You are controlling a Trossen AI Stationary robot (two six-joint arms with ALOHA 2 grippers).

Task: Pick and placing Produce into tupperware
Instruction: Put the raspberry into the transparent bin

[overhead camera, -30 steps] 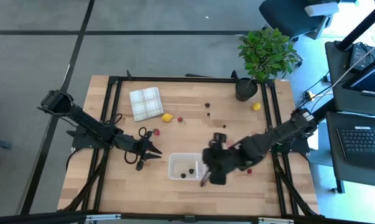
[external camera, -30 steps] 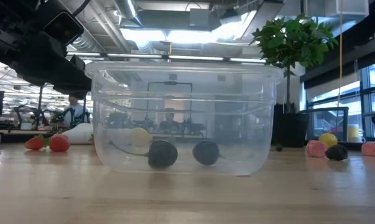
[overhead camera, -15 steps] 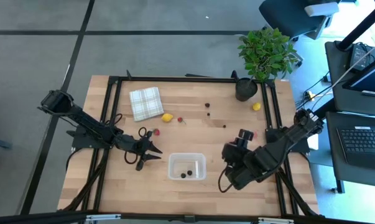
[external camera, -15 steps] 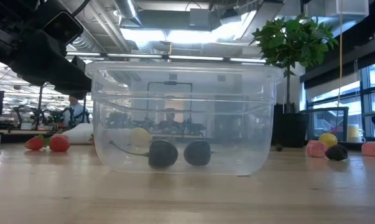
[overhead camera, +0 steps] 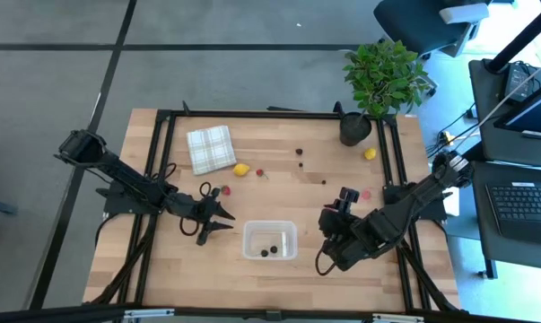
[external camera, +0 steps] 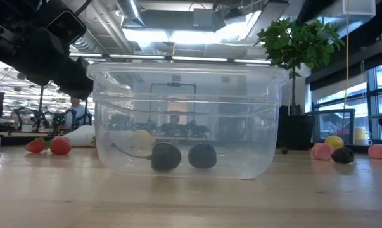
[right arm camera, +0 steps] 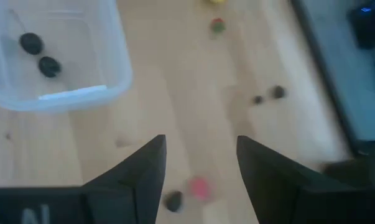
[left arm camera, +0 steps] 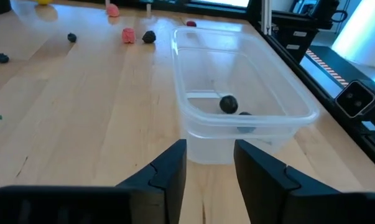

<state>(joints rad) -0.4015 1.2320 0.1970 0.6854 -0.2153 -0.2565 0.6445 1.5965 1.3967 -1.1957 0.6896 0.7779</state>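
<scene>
Your right claw [overhead camera: 328,240] has left the tupperware [overhead camera: 270,240], fingers apart, empty; left claw [overhead camera: 218,219] open beside it; counter [overhead camera: 279,184] between lies open.

Two dark arms, matte black from shoulder to fingertip

Both the left arm [overhead camera: 117,179] and the right arm [overhead camera: 405,206] are built of blocky black segments joined by rounded housings, with thin black cables looping loosely alongside them. The left gripper [overhead camera: 227,222] ends in two slim, pointed black fingers [left arm camera: 168,171], each with a flat inner face and a stepped, angular outer edge. The right gripper [overhead camera: 328,238] has the same dark wedge-shaped fingers [right arm camera: 147,171], and pale lettering shows on the black body just behind them. A bulky black housing sits at the right wrist.
</scene>
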